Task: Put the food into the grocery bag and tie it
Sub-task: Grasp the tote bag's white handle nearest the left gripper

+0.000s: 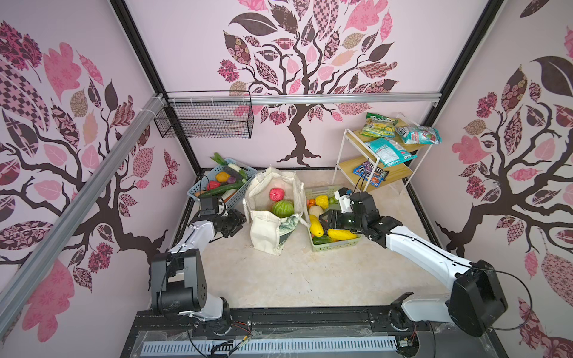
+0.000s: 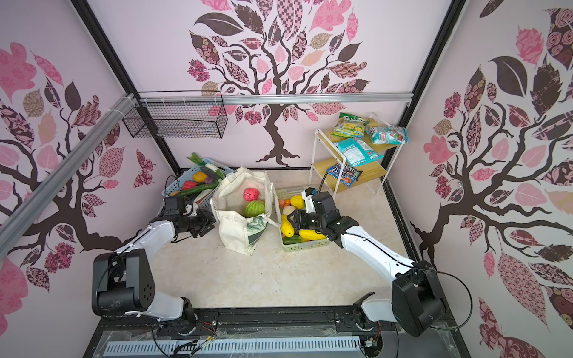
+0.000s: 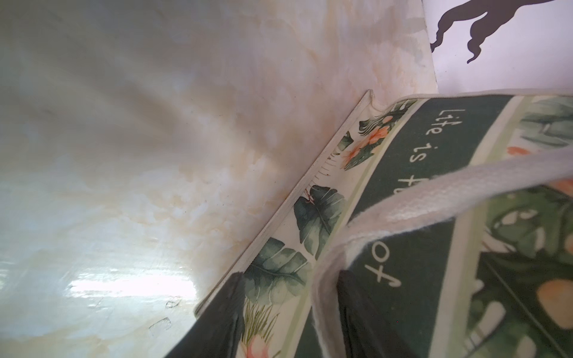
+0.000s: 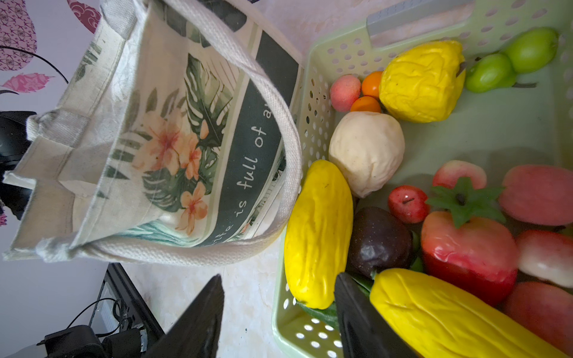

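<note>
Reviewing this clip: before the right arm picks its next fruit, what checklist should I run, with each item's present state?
1. Grocery bag mouth open: ok, it stands gaping upward in both top views.
2. Contents inside: ok, the red bumpy fruit and green melon lie in it.
3. Right gripper free: ok, fingers open with nothing held, at the pale-green basket rim.
4. Target reachable: ok, probably; a long yellow fruit lies just ahead of those fingers.
5. Left gripper clamping the bag handle: not ok, the strap runs between open fingers with a gap beside it.
</note>
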You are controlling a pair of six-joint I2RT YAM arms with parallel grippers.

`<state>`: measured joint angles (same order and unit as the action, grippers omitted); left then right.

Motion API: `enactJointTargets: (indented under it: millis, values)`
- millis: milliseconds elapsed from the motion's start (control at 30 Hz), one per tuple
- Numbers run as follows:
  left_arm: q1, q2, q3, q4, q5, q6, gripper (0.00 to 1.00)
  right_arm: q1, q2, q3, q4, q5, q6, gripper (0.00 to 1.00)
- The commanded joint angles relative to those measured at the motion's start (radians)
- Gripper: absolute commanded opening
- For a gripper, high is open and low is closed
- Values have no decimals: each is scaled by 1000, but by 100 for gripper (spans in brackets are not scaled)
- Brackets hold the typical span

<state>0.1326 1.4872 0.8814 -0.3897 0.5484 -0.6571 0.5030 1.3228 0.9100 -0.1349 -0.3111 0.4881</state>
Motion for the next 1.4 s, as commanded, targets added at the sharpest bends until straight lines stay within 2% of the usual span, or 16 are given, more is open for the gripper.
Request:
enactJointTargets:
  millis: [0,133,233,267,500,567,700,833,1000,1167,1367]
  values:
    - [0,15,-32,80,52,-28,56,8,-5,41,-12,-1,-14,60]
    - [16,3,-44,110,65,-77,55,11,-13,37,-21,4,-17,60]
    - [38,-25,-45,179,139,-100,44,11,-16,33,-28,4,-17,60]
    - [38,-28,-34,178,155,-89,43,11,-15,35,-33,3,-18,60]
    - [29,16,-29,194,317,-20,50,31,8,50,-53,-2,-25,60]
    - [23,27,-37,172,292,9,52,35,23,61,-58,-5,-28,60]
    - [-1,53,19,11,147,92,54,45,40,86,-65,-5,-33,60]
    - [-18,90,35,-10,79,82,52,47,38,97,-63,4,-33,60]
    - [-18,93,10,66,60,12,41,47,30,86,-57,12,-30,60]
    - [-13,36,-2,114,34,-44,25,49,31,73,-42,8,-22,60]
    - [28,-50,-4,89,-8,-56,13,48,40,79,-33,12,-24,60]
